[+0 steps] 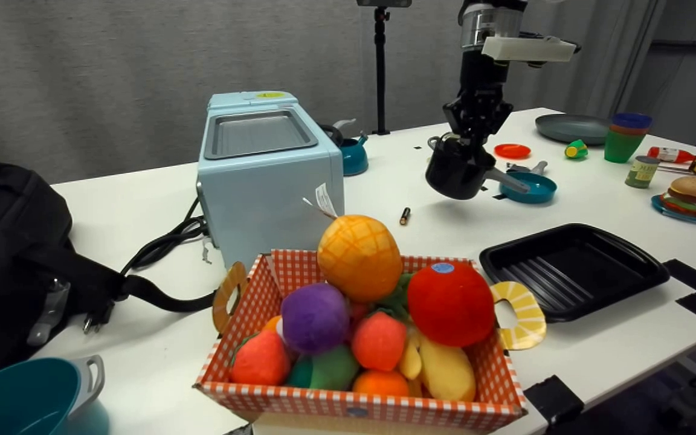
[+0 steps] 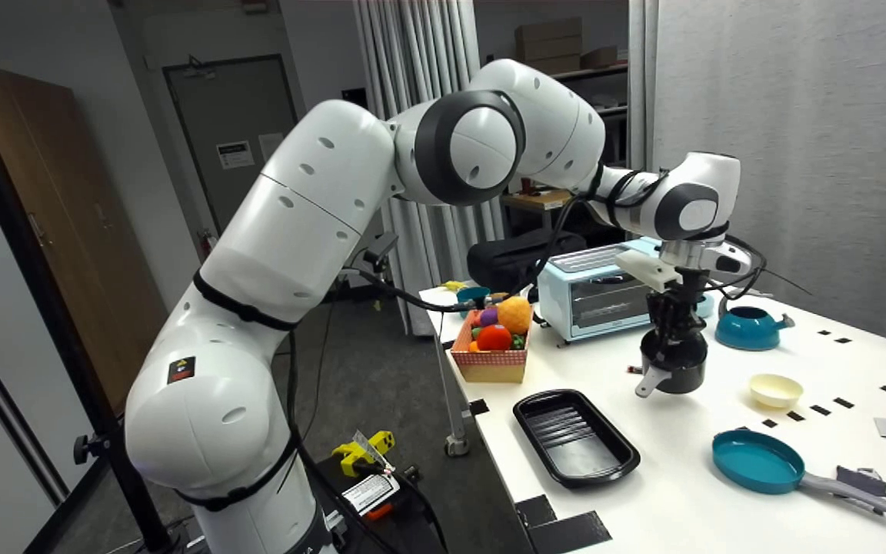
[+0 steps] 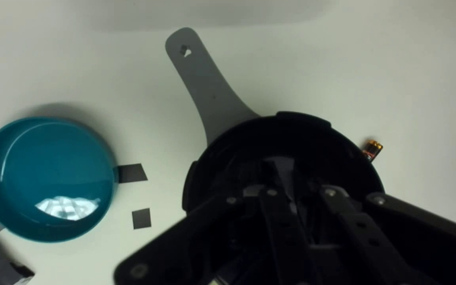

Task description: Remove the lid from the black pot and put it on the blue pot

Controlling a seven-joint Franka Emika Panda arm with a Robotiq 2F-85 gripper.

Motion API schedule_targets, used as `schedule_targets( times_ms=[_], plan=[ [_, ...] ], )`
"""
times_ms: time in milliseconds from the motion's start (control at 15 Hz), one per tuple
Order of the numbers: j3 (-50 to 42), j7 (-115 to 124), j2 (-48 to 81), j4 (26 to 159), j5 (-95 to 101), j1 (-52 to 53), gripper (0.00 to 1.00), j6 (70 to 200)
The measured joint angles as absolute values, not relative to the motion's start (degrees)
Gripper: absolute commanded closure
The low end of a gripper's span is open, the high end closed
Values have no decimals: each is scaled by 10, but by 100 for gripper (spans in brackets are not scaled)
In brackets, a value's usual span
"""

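Observation:
My gripper points down over the middle of the black pot, its fingers close together on the dark lid. Lid and pot merge in the dark, so the fingertip contact is hard to see. The pot hangs with the lid. In an exterior view the pot appears lifted off the table, tilted with its grey handle low. A shallow teal-blue pan with a grey handle lies beside it, also in both exterior views. It shows no reddish part; I cannot tell whether it is the blue pot.
A battery lies near the pot. The light-blue oven, teal kettle, cream bowl, black grill pan and fruit basket stand around. A red-orange plate lies beyond the pan.

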State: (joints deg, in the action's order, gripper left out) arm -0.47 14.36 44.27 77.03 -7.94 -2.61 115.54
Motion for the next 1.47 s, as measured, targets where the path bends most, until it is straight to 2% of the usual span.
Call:
schedule_targets(
  times_ms=[600,1467],
  plan=[
    [-42,165,454,767,-15,-10,96,1139],
    [-32,145,467,728,-69,-31,96,1047]
  ],
)
